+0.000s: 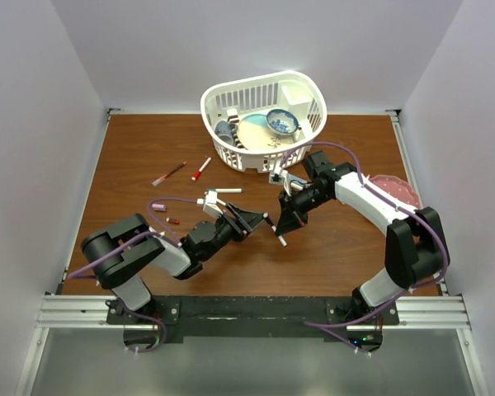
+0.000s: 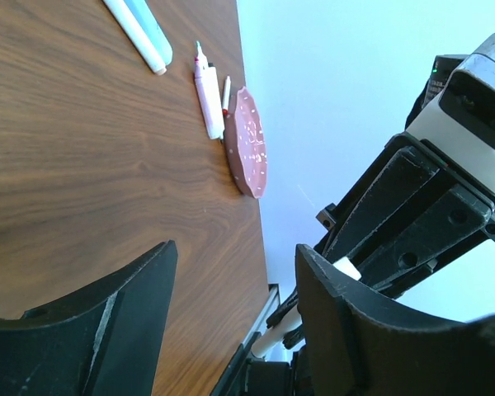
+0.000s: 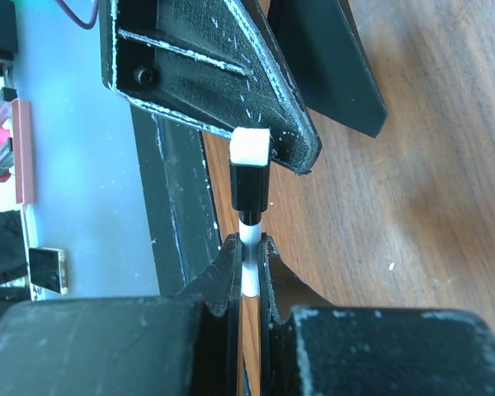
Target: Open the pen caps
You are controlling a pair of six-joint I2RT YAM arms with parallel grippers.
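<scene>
Our right tool clamped the white barrel. The black cap projected toward 12 o'clock, above the surface. Our left tool stood wide. We judged it should centre on the cap, close, then pull straight along the barrel.

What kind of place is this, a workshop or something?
Probably a robot test booth in a lab: left arm and right arm bolted to a metal rail, plain white walls boxing in a wooden table, and a basket of dishes as props.
</scene>
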